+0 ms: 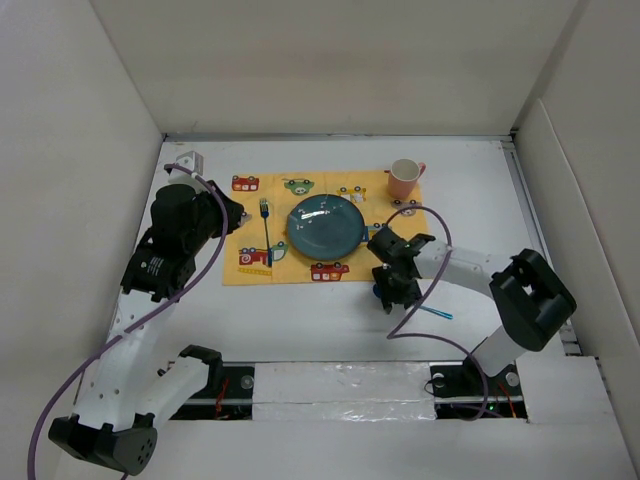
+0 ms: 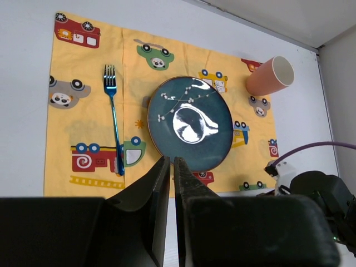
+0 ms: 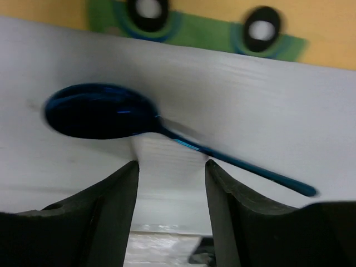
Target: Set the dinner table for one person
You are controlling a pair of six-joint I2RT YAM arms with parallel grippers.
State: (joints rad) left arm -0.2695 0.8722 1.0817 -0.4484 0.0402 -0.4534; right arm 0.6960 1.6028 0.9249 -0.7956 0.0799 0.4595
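Dinner table (image 1: 480,190): white top, white walls round, carries everything
Yellow cartoon placemat (image 1: 250,265) at far middle
Teal plate (image 1: 325,225) centred on mat
My left claw (image 2: 171,161) above mat's left edge, clenched, nothing in it
My right claw (image 3: 171,164) low over bare table near mat's right corner, jaws parted, empty
Pink cup (image 1: 404,178) on mat's far right corner
Blue fork (image 1: 266,230) left of plate
Blue spoon (image 3: 100,117) flat on table just beyond right fingertips, not gripped

Glossy deep-blue metal, that spoon (image 3: 100,117) was, gleaming just ahead of the right fingers (image 3: 105,217), themselves matt black plastic. Under it the worktop (image 3: 267,105) looked smooth, matt white. Beyond the left fingers (image 2: 150,189) the plate (image 2: 190,123) shone with a glassy glaze on the matt, creased cloth placemat (image 2: 83,133).
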